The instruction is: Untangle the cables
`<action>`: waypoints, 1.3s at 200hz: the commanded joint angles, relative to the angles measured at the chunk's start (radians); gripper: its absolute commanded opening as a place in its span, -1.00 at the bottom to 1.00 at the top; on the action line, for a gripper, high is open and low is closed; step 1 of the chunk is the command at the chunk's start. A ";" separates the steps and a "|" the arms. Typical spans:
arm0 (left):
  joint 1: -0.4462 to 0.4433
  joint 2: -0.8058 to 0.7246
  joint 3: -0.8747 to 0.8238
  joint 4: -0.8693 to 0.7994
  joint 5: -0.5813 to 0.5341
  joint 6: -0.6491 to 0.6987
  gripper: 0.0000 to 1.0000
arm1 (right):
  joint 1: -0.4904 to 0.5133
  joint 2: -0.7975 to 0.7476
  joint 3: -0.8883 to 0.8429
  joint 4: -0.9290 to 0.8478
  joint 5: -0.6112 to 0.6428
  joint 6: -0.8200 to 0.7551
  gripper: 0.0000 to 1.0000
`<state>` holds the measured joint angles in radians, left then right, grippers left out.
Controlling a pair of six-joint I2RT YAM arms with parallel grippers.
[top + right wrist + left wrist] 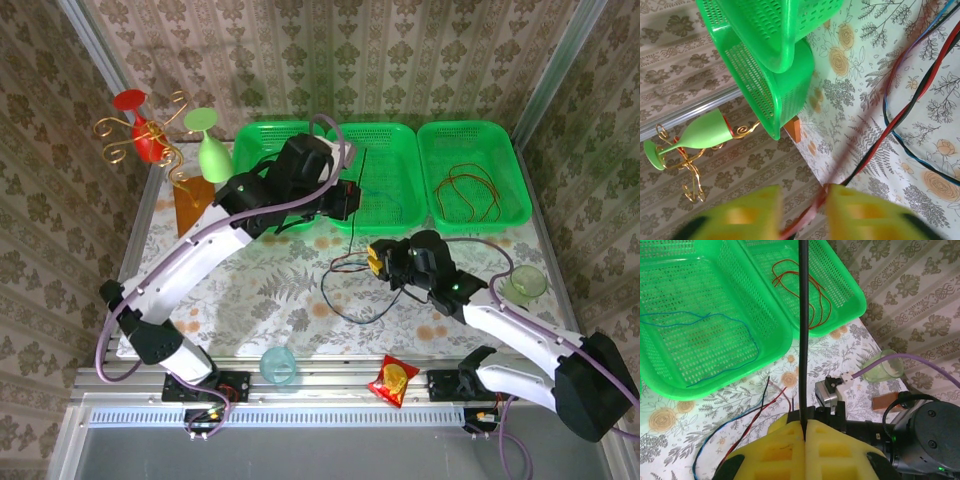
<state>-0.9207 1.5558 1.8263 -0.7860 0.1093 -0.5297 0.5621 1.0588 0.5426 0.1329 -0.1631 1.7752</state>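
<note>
Right end effector [802, 212] pads [865, 210] and red cable [796, 227] between them, blurry.

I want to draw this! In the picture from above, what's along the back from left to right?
Red glass, green glass, left basket, middle basket, right basket holding a red-orange cable.

At the back of the table [270, 280] three baskets stand in a row. One cable [754, 340] lies in the middle basket [400, 140], a second cable [468, 180] in the right basket [500, 140]; loose cables [324, 292] lie before them.
</note>
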 commanded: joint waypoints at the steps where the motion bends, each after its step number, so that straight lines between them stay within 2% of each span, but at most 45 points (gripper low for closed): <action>1: 0.018 -0.054 -0.035 0.039 0.002 -0.025 -1.00 | 0.015 -0.045 0.018 -0.033 0.065 -0.017 -1.00; 53: 0.067 -0.149 -0.097 0.051 -0.017 -0.027 -1.00 | 0.016 -0.259 0.011 -0.242 0.189 -0.051 -1.00; 90: 0.106 -0.241 -0.125 0.048 -0.084 0.003 -1.00 | 0.002 -0.411 0.031 -0.362 0.306 -0.081 -1.00; 128: 0.131 -0.418 -0.254 0.162 -0.280 0.034 -1.00 | -0.056 -0.493 0.111 -0.500 0.433 -0.131 -1.00; 156: 0.132 -0.582 -0.400 0.302 -0.420 0.028 -1.00 | -0.116 -0.507 0.195 -0.627 0.515 -0.145 -1.00; 179: 0.132 -0.690 -0.489 0.352 -0.527 0.026 -1.00 | -0.145 -0.508 0.230 -0.693 0.583 -0.126 -1.00; 260: 0.133 -1.000 -0.703 0.500 -0.817 0.056 -1.00 | -0.181 -0.540 0.290 -0.800 0.726 -0.108 -1.00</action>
<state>-0.7971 0.6369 1.1683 -0.4000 -0.5320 -0.5144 0.3988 0.5499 0.7944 -0.5705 0.4168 1.6600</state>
